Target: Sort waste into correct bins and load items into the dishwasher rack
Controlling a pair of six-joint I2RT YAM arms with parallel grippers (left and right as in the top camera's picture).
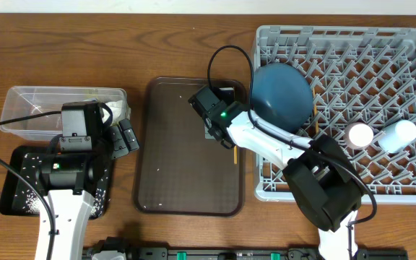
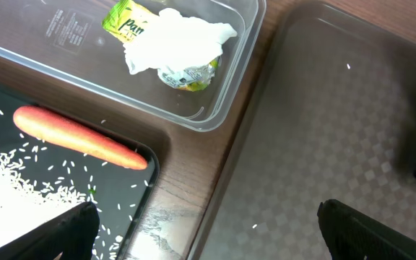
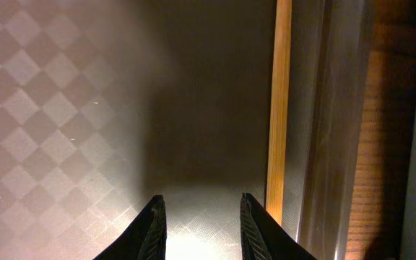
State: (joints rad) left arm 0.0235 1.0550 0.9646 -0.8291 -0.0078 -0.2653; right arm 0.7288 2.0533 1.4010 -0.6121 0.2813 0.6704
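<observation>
The grey dishwasher rack (image 1: pixel 352 173) at the right holds the blue plate (image 1: pixel 284 90) and two upturned cups, a pinkish one (image 1: pixel 360 134) and a light-blue one (image 1: pixel 399 133). A wooden chopstick (image 3: pixel 279 108) lies along the right rim of the dark-brown serving tray (image 1: pixel 186 173). My right gripper (image 3: pixel 201 220) is open and empty, low over that tray, just left of the chopstick. My left gripper (image 2: pixel 208 231) is open and empty above the gap between the black tray (image 2: pixel 132 191) and the serving tray. The clear tub (image 2: pixel 222 101) holds the yellow-green wrapper (image 2: pixel 125 18) and white paper (image 2: pixel 175 40). The carrot (image 2: pixel 78 137) and rice (image 2: pixel 9 191) lie in the black tray. The bowl and brown lump are out of view.
The clear tub (image 1: pixel 20 97) stands at the back left with the black tray (image 1: pixel 9 155) in front of it. A few rice grains (image 2: pixel 254 227) lie on the serving tray. A black cable (image 1: pixel 226 54) loops above the right arm. Bare wood lies between the trays.
</observation>
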